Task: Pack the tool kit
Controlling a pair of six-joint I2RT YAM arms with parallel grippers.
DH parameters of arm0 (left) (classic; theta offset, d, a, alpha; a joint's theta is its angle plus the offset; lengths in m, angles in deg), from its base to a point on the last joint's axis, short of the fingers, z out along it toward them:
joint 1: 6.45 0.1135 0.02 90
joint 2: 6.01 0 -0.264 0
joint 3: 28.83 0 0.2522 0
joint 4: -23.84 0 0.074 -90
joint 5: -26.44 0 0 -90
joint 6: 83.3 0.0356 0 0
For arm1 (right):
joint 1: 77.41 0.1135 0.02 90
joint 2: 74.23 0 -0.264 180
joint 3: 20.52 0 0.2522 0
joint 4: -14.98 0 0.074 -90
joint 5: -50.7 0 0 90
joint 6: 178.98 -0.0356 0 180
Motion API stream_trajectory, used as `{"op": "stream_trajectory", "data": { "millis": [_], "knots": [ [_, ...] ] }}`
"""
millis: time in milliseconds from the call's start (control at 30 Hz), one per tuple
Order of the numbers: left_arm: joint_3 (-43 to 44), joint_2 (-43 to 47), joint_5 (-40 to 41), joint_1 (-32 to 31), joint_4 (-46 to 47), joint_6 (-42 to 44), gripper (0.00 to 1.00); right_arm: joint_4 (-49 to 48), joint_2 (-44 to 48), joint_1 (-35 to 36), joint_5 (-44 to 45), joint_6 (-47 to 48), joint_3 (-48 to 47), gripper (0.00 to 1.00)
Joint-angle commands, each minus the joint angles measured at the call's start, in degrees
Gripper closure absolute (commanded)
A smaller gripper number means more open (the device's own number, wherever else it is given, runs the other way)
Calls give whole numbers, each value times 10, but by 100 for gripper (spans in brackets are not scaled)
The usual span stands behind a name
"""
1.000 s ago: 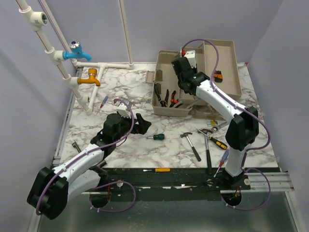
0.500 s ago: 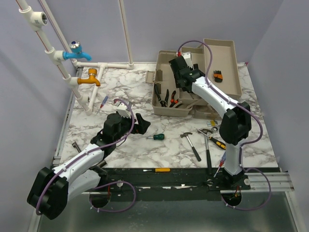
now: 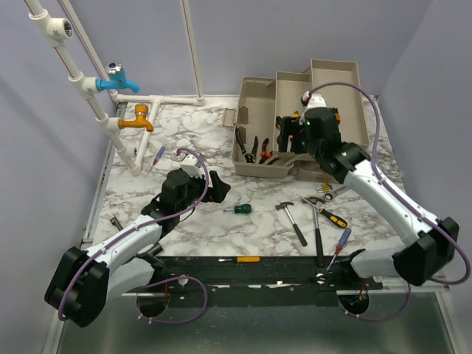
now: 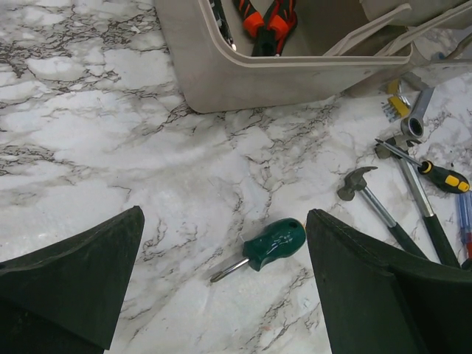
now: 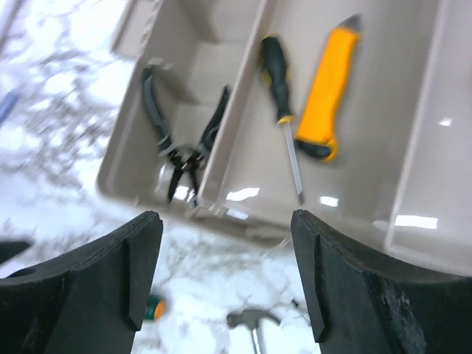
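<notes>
Gaping wide and empty, the left gripper (image 4: 223, 221) is staged over the green screwdriver (image 4: 273, 242) for pickup, the right gripper (image 5: 227, 221) likewise above the toolbox (image 3: 254, 92) at one o'clock.

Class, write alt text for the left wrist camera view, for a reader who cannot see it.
A stubby green-handled screwdriver lies on the marble table, framed by the open left gripper. Beyond it is a corner of the beige toolbox with orange-handled pliers inside; a small hammer lies to the right.
</notes>
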Motion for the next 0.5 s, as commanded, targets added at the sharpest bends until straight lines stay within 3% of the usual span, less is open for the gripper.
{"op": "stream_trajectory", "data": {
  "millis": [0, 200, 467],
  "knots": [
    [17, 4, 13, -1, 9, 10, 7, -60, 79, 2, -159, -40, 113, 21],
    [13, 17, 9, -1, 10, 8, 7, -3, 126, 2, -227, -74, 202, 19],
    [13, 17, 0, -1, 10, 4, 7, 56, 154, 2, -213, -117, 308, 16]
  ]
}}
